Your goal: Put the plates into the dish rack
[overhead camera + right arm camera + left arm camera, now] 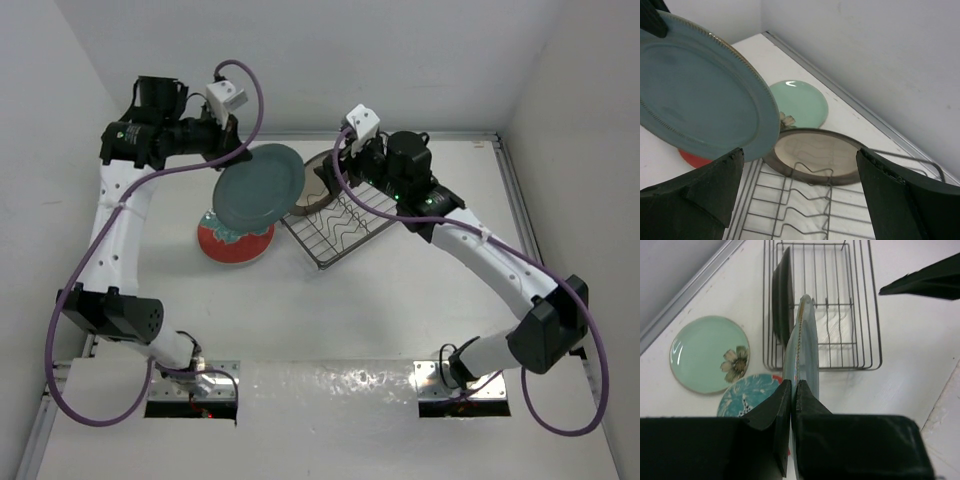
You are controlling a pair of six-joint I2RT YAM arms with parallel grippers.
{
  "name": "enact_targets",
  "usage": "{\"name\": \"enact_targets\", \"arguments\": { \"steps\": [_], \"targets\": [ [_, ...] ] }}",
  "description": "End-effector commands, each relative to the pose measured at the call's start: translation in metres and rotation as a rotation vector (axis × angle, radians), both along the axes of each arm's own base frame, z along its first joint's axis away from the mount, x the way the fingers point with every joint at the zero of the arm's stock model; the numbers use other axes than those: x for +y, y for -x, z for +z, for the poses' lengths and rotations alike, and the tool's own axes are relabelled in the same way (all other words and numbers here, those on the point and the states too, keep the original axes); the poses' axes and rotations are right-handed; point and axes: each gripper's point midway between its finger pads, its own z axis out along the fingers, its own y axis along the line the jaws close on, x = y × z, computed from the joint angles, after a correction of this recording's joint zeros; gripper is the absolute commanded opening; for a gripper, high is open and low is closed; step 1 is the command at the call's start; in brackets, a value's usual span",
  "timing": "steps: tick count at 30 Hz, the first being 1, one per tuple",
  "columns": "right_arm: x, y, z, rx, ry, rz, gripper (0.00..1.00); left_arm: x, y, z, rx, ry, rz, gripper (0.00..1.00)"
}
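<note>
My left gripper (230,148) is shut on the rim of the dark teal plate (260,186) and holds it tilted in the air left of the dish rack (345,232). In the left wrist view the plate (802,340) is edge-on between my closed fingers (775,405). The cream plate with brown rim (815,155) stands at the rack's far end. The red-rimmed plate (235,245) lies on the table under the teal one. The mint green plate (707,354) lies flat beside it. My right gripper (800,152) is open and empty above the rack (805,210).
The back wall and a metal table rail (490,140) run just behind the rack. The right gripper's finger (925,280) shows at the upper right of the left wrist view, beside the rack (860,315).
</note>
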Motion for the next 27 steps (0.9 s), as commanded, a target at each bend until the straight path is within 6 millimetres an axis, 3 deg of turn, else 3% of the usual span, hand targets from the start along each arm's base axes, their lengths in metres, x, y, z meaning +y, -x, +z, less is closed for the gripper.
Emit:
{"name": "enact_targets", "arguments": {
  "steps": [1, 2, 7, 9, 13, 18, 23, 27],
  "targets": [
    [-0.031, -0.002, 0.026, -0.077, 0.000, -0.135, 0.91, -0.035, -0.009, 0.057, -0.175, 0.084, -0.032, 0.00],
    [-0.042, -0.005, 0.025, -0.081, 0.009, -0.195, 0.91, -0.048, -0.007, 0.062, -0.191, 0.079, -0.049, 0.00],
    [-0.097, -0.002, 0.024, -0.109, 0.076, -0.437, 0.91, -0.067, -0.021, 0.057, -0.186, 0.056, 0.006, 0.00],
    [-0.124, 0.000, 0.008, -0.097, 0.128, -0.561, 0.90, -0.078, -0.027, 0.053, -0.182, 0.048, 0.023, 0.00],
    [-0.169, 0.013, -0.013, -0.076, 0.181, -0.752, 0.89, -0.100, -0.033, 0.053, -0.202, 0.033, 0.030, 0.00],
    [-0.216, 0.030, -0.013, -0.085, 0.190, -0.942, 0.88, -0.119, -0.050, 0.047, -0.226, 0.014, 0.051, 0.00],
    [-0.219, 0.037, -0.017, -0.095, 0.218, -0.914, 0.91, -0.142, -0.064, 0.043, -0.261, -0.001, 0.026, 0.00],
    [-0.220, 0.040, -0.020, -0.104, 0.222, -0.896, 0.91, -0.146, -0.079, 0.041, -0.295, -0.021, 0.045, 0.00]
  ]
}}
